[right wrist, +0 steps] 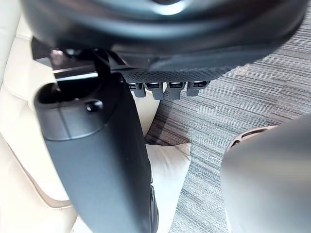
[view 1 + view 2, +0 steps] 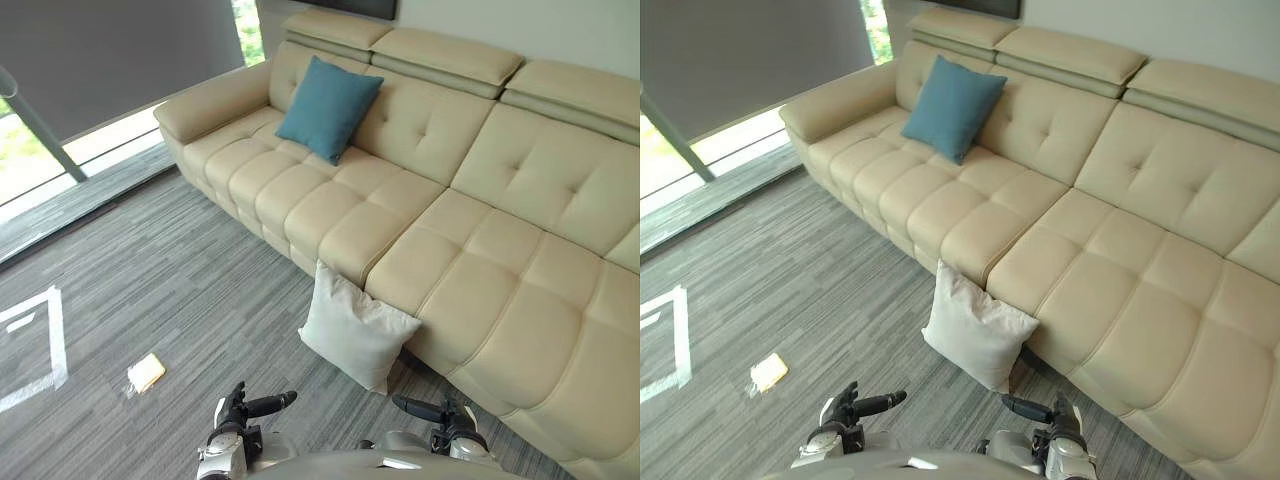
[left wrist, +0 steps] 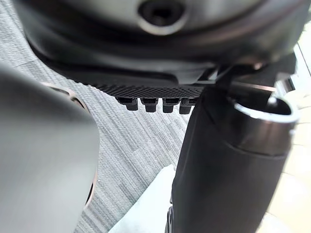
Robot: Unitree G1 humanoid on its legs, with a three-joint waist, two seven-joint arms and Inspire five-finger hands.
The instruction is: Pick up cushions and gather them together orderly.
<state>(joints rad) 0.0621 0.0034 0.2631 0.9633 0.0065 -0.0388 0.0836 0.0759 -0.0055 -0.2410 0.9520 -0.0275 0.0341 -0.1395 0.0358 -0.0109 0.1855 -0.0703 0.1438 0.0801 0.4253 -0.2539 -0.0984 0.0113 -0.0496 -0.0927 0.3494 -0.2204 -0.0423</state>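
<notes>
No readable text, label, number or brand in any view. The only floor mark is the white tape outline [image 2: 57, 340] on the grey carpet [image 2: 200, 290] at near left: plain lines, no characters. The small yellowish pad [image 2: 146, 372] on the carpet just right of it is too small to tell whether it carries any print.

Looks like lounge or sitting room, maybe in office. Big cream sofa [image 2: 470, 250] with soft square seats. Blue cushion [image 2: 328, 108] on sofa, white cushion [image 2: 355, 330] leaning on sofa front. Grey stripy carpet [image 2: 180, 290]. Tall window [image 2: 15, 150] down to floor, grey blind [image 2: 110, 50] pulled low. White tape [image 2: 55, 345] stuck on carpet.
</notes>
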